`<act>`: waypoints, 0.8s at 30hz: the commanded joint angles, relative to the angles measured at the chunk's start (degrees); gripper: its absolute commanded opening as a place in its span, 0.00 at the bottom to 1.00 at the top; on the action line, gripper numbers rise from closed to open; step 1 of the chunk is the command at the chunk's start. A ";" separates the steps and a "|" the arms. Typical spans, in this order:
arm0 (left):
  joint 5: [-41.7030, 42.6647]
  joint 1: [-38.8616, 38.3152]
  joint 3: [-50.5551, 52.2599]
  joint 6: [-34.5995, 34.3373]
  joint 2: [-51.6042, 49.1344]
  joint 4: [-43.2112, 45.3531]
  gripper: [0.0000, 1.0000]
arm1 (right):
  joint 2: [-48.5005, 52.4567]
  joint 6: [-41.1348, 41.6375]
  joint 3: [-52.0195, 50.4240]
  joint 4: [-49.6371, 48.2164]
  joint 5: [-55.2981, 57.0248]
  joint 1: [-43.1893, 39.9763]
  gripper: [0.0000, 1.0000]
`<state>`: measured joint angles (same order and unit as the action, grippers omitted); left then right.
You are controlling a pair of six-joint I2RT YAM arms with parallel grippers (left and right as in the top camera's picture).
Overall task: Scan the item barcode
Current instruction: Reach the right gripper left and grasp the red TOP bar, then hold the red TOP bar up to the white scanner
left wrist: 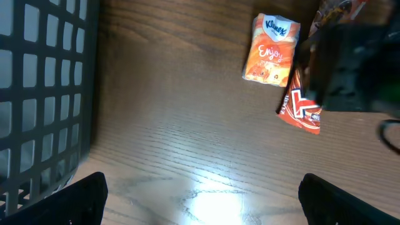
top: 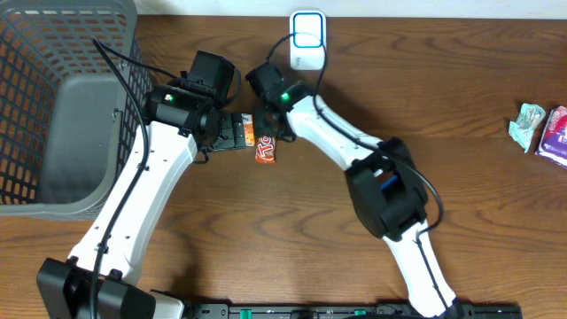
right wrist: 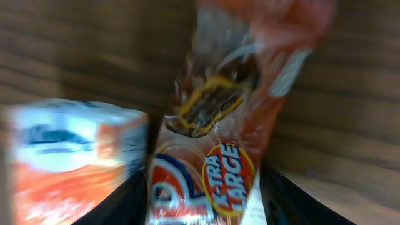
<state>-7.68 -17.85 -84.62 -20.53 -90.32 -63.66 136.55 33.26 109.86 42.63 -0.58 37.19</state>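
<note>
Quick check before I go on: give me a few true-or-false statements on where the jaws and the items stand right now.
1. The left jaws stand wide open with nothing between them. True.
2. The red wrapper is inside the basket. False: it is outside the basket, between the right jaws.
3. The orange tissue pack lies right beside the red wrapper. True.
4. The white device sits at the near edge of the table, by the arm bases. False: it is at the far edge, beyond both jaws.
</note>
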 commanded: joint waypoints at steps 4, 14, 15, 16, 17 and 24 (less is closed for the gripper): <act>-0.52 0.20 0.02 0.37 -0.28 -0.17 0.98 | 2.89 1.01 -0.17 2.12 3.93 0.63 0.34; -0.52 0.20 0.02 0.37 -0.28 -0.17 0.98 | 0.42 -3.76 4.28 1.25 5.01 -5.18 0.01; -0.52 0.20 0.02 0.37 -0.28 -0.15 0.98 | 0.15 -4.83 5.27 0.72 4.98 -5.97 0.01; -0.52 0.20 0.02 0.37 -0.28 -0.17 0.98 | -0.07 -6.05 6.34 -0.11 4.96 -6.86 0.01; -0.52 0.20 0.02 0.37 -0.28 -0.17 0.98 | -0.28 -7.48 7.61 -1.03 4.96 -7.80 0.01; -0.52 0.20 0.02 0.37 -0.28 -0.17 0.98 | -0.39 -19.93 11.63 -13.14 4.98 -11.74 0.01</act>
<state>-7.68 -17.85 -84.62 -20.53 -90.32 -63.66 136.88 22.09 120.01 33.52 3.68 25.89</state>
